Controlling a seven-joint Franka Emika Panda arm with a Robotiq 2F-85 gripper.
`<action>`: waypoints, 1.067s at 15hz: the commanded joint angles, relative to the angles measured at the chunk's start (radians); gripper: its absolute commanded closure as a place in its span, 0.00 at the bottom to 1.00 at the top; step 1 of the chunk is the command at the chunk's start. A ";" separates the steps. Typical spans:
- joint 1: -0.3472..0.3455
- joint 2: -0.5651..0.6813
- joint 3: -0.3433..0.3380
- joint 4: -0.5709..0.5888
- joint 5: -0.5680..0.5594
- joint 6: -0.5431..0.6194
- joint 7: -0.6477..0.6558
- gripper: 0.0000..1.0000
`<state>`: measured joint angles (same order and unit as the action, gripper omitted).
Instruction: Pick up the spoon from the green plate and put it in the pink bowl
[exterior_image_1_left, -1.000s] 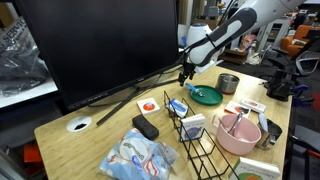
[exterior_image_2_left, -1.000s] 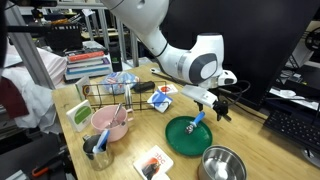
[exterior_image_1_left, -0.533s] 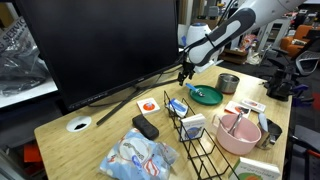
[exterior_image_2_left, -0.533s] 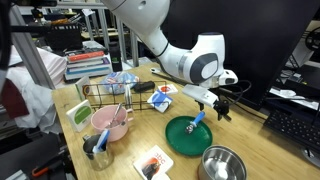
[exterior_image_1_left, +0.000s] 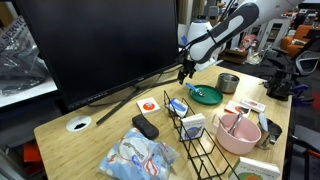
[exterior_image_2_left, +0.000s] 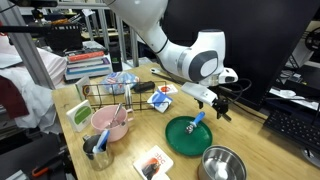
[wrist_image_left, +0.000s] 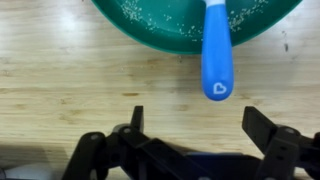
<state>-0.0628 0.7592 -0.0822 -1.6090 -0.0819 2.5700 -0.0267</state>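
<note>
The green plate (exterior_image_1_left: 208, 97) (exterior_image_2_left: 188, 136) lies on the wooden table. The spoon (exterior_image_1_left: 193, 89) (exterior_image_2_left: 198, 119) has a blue handle that rests on the plate's rim and sticks out over the table. In the wrist view the handle end (wrist_image_left: 217, 62) with a white heart lies just beyond the plate (wrist_image_left: 160, 25). My gripper (wrist_image_left: 198, 125) (exterior_image_1_left: 183, 73) (exterior_image_2_left: 222, 108) is open and empty, low over the table beside the plate, with the handle end ahead of its fingers. The pink bowl (exterior_image_1_left: 240, 138) (exterior_image_2_left: 106, 122) stands further off and holds a metal utensil.
A large black monitor (exterior_image_1_left: 95, 45) stands behind the gripper. A black wire rack (exterior_image_1_left: 195, 135) (exterior_image_2_left: 110, 95) is beside the pink bowl. A metal cup (exterior_image_1_left: 229, 83) (exterior_image_2_left: 222, 165) sits near the plate. Packets and a black remote (exterior_image_1_left: 145, 127) lie on the table.
</note>
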 joint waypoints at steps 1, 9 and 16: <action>-0.023 -0.056 0.027 -0.076 0.022 -0.004 -0.028 0.00; -0.025 -0.078 0.032 -0.144 0.035 0.006 -0.032 0.00; -0.026 -0.073 0.032 -0.138 0.040 0.018 -0.029 0.43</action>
<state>-0.0663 0.7097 -0.0730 -1.7198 -0.0626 2.5715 -0.0333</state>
